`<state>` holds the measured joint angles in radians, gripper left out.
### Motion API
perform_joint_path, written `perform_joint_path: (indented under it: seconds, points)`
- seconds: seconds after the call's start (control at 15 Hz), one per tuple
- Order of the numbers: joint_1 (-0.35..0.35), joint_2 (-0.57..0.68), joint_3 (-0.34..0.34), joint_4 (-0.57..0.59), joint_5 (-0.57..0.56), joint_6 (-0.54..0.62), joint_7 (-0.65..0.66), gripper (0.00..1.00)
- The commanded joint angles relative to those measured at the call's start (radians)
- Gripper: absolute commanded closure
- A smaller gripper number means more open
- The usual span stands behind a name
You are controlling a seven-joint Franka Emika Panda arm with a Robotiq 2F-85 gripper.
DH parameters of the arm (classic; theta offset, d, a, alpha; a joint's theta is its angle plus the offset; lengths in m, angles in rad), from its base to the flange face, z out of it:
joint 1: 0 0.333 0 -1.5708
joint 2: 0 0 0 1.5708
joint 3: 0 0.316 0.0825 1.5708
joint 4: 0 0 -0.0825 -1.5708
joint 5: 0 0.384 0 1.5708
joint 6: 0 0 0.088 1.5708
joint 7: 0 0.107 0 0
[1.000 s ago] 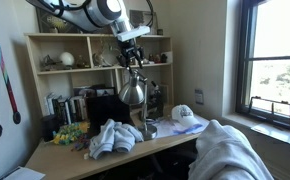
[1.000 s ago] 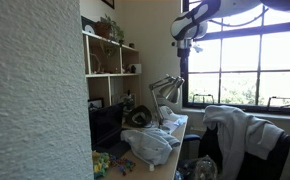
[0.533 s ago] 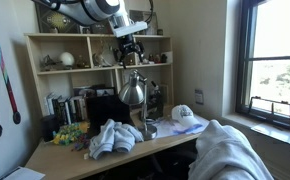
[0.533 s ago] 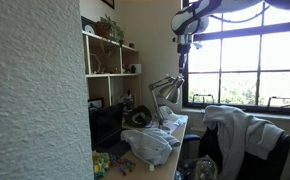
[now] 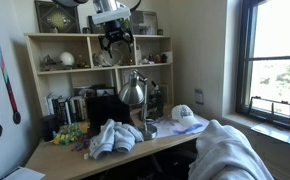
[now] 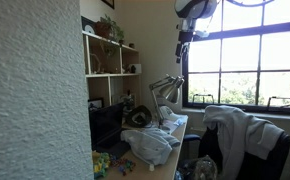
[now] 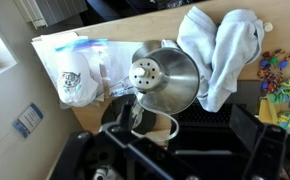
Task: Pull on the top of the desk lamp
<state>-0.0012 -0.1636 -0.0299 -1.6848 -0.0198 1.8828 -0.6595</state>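
The desk lamp [image 5: 133, 92] is shiny silver and stands on the desk; it also shows in an exterior view [image 6: 166, 88]. The top of the desk lamp [image 5: 135, 74] is free and nothing touches it. In the wrist view I look down on the shade [image 7: 170, 82] and its perforated top [image 7: 145, 70]. My gripper [image 5: 116, 42] hangs open and empty in front of the upper shelf, above and a little to the side of the lamp. It also shows in an exterior view [image 6: 182, 48] and in the wrist view [image 7: 185, 125].
A wooden shelf unit [image 5: 45, 70] stands behind the desk. A black laptop [image 5: 107, 108], a white cap [image 5: 183, 114], crumpled cloth [image 5: 113, 138] and colourful toys [image 5: 70, 131] lie near the lamp. A chair draped with clothing [image 5: 230, 150] stands in front. A window [image 5: 280, 60] is beside the desk.
My gripper has risen away from the lamp's top and moved sideways toward the upper shelf. The lamp stands as before.
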Motion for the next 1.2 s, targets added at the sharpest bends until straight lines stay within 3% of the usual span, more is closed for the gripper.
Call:
perform_joint_path:
  seconds: [0.0, 0.53, 0.87, 0.93, 1.13]
  points:
    - [0.017, -0.124, 0.012, -0.122, 0.029, 0.009, 0.169, 0.0]
    - [0.018, -0.285, 0.05, -0.438, -0.009, 0.138, 0.549, 0.0]
    - [0.014, -0.356, 0.066, -0.564, -0.018, 0.247, 0.646, 0.0]
    - [0.027, -0.296, 0.047, -0.494, -0.002, 0.197, 0.595, 0.0]
    - [0.026, -0.327, 0.051, -0.533, -0.003, 0.22, 0.613, 0.0]
